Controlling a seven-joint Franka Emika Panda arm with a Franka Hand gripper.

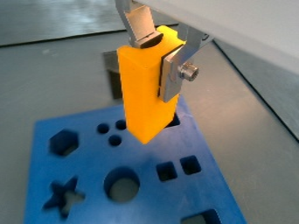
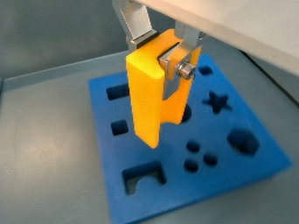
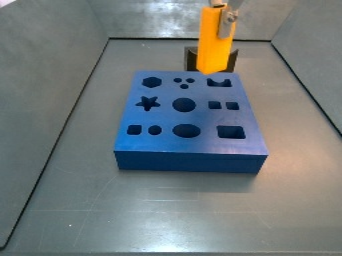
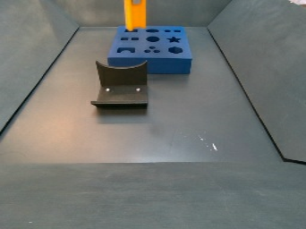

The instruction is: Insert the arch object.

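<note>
I go across from left to right. In both side views the blue board [image 3: 187,118] lies flat on the grey floor [image 3: 160,210], its top cut with shaped holes: a star, circles, squares, a hexagon. In a side view the dark fixture [image 4: 120,86] stands on the floor [image 4: 156,134] in front of the board [image 4: 156,48], close to it.

Further right, at the board's far edge, I see the orange block [image 3: 214,42] standing upright above the board. The gripper [image 3: 227,12] pinches it near its top; most of the hand is cut off by the frame there. In a side view the block [image 4: 135,13] shows as an orange upright over the board's far left corner.

In both wrist views the gripper [image 1: 162,54] has its silver fingers [image 1: 177,70] pressed against opposite faces of the block [image 1: 146,92], holding it. The block's lower end hangs over an opening near the board's edge [image 2: 140,179]. I cannot tell whether the tip has entered the hole or only hovers just above it.
</note>
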